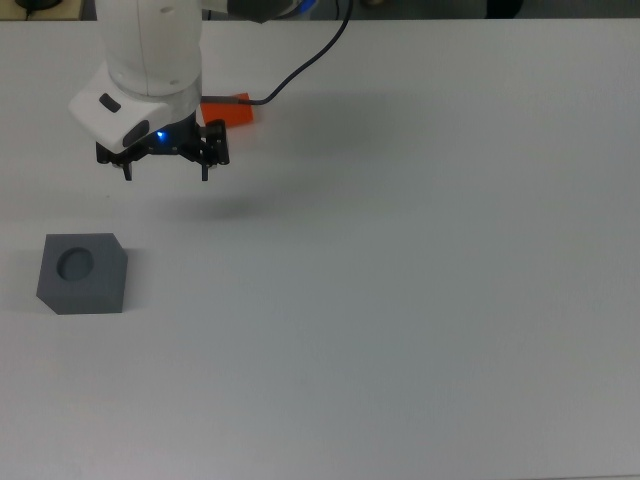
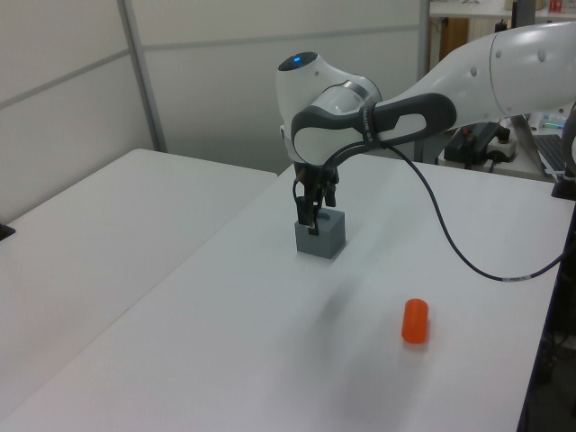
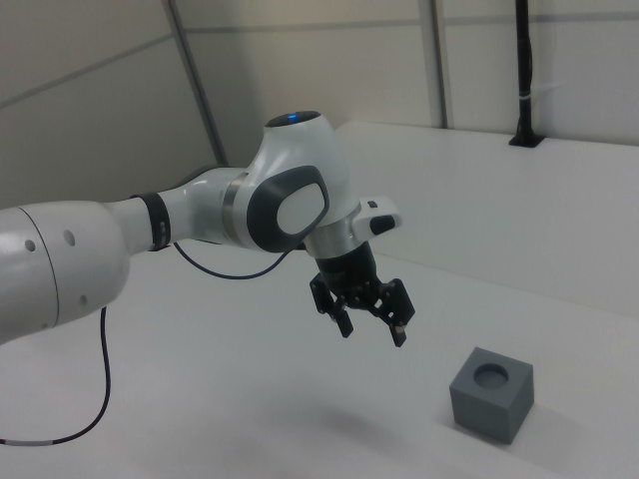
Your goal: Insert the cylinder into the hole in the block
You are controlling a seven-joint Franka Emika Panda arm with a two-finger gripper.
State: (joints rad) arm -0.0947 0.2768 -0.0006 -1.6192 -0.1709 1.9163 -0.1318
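White panelled walls back a plain white counter carrying only the task's things. Taking the grey block as the landmark, the gripper hangs in the air up the top view from it, fingers spread and holding nothing. The orange cylinder lies on the counter well apart from the block, beyond the gripper in the top view. No grasp is made yet; for now, I judge, the gripper stays up where it is.
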